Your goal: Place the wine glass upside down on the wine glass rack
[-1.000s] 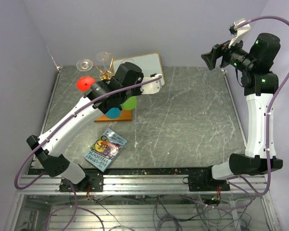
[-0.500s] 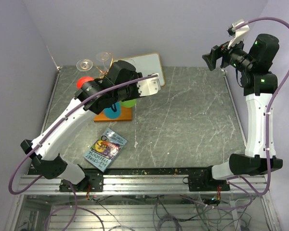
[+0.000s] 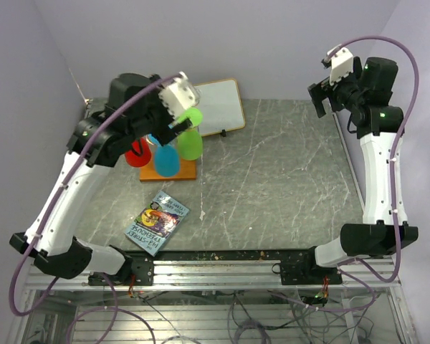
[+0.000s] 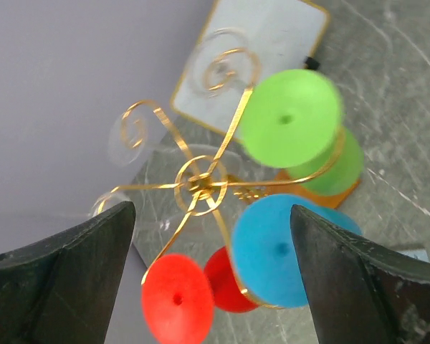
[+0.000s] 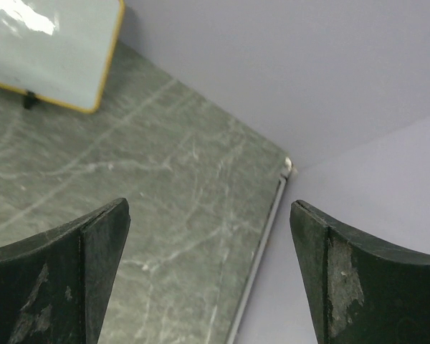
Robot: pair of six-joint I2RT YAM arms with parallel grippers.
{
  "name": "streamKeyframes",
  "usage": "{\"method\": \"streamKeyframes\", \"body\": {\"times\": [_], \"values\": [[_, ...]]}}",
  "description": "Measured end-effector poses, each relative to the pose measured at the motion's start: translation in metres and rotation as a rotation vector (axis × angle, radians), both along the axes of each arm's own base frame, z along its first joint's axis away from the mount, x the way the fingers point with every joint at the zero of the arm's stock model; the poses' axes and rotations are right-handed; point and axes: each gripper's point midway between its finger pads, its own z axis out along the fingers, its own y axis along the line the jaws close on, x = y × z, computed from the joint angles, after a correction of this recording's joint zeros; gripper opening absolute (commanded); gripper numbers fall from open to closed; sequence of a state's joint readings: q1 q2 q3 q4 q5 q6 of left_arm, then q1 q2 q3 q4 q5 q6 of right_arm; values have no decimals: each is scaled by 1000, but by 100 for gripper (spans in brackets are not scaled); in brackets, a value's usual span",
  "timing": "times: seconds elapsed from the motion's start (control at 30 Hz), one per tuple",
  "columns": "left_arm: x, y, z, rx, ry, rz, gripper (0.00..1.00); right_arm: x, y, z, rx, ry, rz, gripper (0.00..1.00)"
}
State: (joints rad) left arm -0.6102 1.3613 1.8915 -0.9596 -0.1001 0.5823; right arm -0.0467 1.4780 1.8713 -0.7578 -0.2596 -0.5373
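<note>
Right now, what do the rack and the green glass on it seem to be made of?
Wine glass rack: thin metal wire, glossy gold, bent into scrolls. Green glass: likely opaque plastic, matte and evenly coloured; painted glass is possible.

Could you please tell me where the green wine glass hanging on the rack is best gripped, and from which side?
Probably by its stem, just under the foot, from the outer side, away from the hub of the wine glass rack. The green wine glass hangs upside down, foot uppermost in a wire arm, and the blue wine glass hangs close beside it.
</note>
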Motion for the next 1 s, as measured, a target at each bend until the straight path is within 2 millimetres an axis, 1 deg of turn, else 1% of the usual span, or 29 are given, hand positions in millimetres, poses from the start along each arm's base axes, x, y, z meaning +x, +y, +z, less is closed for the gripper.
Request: {"method": "streamKeyframes", "body": {"times": [0.07, 0.13, 0.2, 0.3, 0.4, 0.47, 0.5, 0.57, 0.6, 0.67, 0.73, 0.87, 1.0], "values": [[7, 22, 11, -62, -22, 90, 100, 0, -8, -13, -24, 39, -37, 100], [15, 50, 27, -137, -63, 215, 100, 0, -15, -22, -39, 65, -75, 100], [20, 81, 42, -205, -120, 339, 100, -1, -21, -24, -43, 75, -112, 100], [17, 125, 61, -289, -206, 514, 99, -1, -27, -26, -27, 73, -163, 100], [10, 161, 71, -373, -282, 664, 97, -5, -28, -30, 16, 66, -199, 100], [4, 179, 71, -425, -316, 745, 97, -10, -29, -31, 45, 45, -220, 100], [1, 189, 67, -460, -335, 785, 97, -14, -29, -31, 59, 30, -233, 100], [-6, 201, 56, -501, -352, 832, 97, -23, -30, -29, 81, -6, -252, 100], [-10, 206, 47, -520, -356, 851, 97, -30, -31, -26, 91, -33, -262, 100], [-18, 212, 36, -540, -366, 873, 97, -39, -31, -16, 112, -84, -270, 100], [-23, 216, 31, -557, -384, 883, 97, -45, -29, -4, 131, -121, -266, 100], [-34, 221, 29, -577, -411, 891, 97, -57, -22, 14, 163, -167, -233, 100], [-52, 225, 39, -600, -450, 888, 97, -73, -20, 26, 174, -202, -220, 100]]}}
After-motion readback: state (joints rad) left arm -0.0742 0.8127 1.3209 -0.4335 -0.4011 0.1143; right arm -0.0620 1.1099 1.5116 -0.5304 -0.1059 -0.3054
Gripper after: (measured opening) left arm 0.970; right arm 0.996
